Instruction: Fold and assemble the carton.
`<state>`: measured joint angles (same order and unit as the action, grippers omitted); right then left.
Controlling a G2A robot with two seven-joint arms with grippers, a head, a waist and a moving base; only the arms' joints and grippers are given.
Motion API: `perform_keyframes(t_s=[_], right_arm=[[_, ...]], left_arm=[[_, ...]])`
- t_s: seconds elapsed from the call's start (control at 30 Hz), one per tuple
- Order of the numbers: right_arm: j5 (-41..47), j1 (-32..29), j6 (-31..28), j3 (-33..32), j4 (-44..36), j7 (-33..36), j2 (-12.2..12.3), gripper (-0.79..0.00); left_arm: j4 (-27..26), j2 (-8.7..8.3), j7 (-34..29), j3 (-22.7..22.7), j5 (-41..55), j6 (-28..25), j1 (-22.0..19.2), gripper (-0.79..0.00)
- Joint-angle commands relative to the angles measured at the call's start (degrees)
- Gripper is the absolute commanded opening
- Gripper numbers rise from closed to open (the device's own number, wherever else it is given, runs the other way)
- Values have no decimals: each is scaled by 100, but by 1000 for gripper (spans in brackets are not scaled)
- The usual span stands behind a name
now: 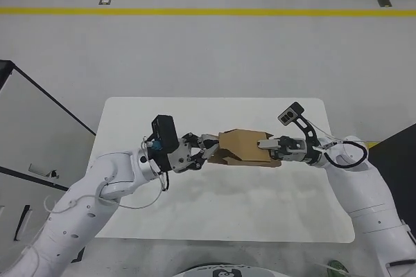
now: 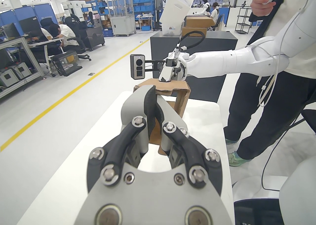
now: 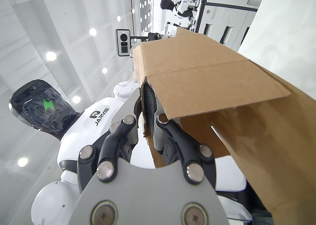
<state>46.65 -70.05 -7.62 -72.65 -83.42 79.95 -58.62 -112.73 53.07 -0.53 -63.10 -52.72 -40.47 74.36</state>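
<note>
The brown cardboard carton [image 1: 244, 146] is held up off the white table [image 1: 222, 208] between my two arms, partly opened into a box shape. My left gripper [image 1: 209, 147] is shut on nothing at one end; in the left wrist view the black pads [image 2: 151, 105] meet with no cardboard between them. At the opposite end my right gripper [image 1: 265, 145] is shut on a carton wall. The right wrist view has that gripper [image 3: 150, 108] clamped on a torn-looking edge, with the carton's panels [image 3: 202, 73] spreading away from it. The right gripper [image 2: 165, 78] also rests at the carton's far top edge [image 2: 170, 87].
A grey cabinet [image 1: 21, 124] stands off the table's left side and a dark unit [image 1: 402, 149] off its right. Bare table surface lies in front of and behind the carton. The dark unit is a black counter [image 2: 192, 38] with boxes.
</note>
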Motion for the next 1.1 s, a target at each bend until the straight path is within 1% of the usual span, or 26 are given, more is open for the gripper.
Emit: perform_keyframes(t_s=[0.0,0.37,0.8,0.97,1.07], right_arm=[[0,0,0,0,0,0,0,-785],[0,0,0,0,0,0,0,-785],[0,0,0,0,0,0,0,-785],[0,0,0,0,0,0,0,-785],[0,0,0,0,0,0,0,-785]], left_arm=[[2,24,-21,66,12,-13,-75,-785],[44,170,-178,381,-26,19,-550,-785],[-90,298,-559,628,-96,63,-908,-785],[-84,353,-591,724,-94,111,-1012,-785],[-23,368,-590,704,-109,150,-1010,-785]])
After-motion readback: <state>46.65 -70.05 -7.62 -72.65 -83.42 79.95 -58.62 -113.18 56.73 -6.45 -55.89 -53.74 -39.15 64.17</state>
